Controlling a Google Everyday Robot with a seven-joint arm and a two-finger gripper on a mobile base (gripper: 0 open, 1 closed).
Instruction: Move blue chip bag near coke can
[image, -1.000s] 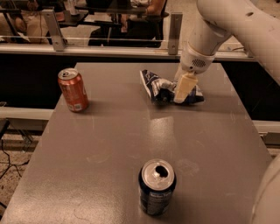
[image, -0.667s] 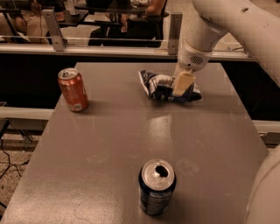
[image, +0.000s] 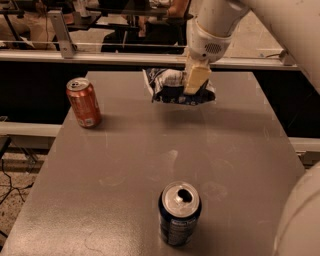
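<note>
Two cans and one bag over a grey table (image: 125, 155); the white arm (image: 220, 20) comes down from the upper right; the gripper (image: 194, 89) is at the far middle of the table, its cream fingers (image: 196, 77) pinched onto the blue chip bag (image: 166, 88); the bag is crumpled, hanging out to the left and below the fingers; cannot tell whether its lower edge touches the tabletop. The coke can (image: 84, 102) stands upright near the far left edge, well apart from the bag, with bare table between them. A dark blue can (image: 179, 212) stands upright near the front edge, top opened, well apart from both. A metal rail (image: 100, 56) runs behind the table.
</note>
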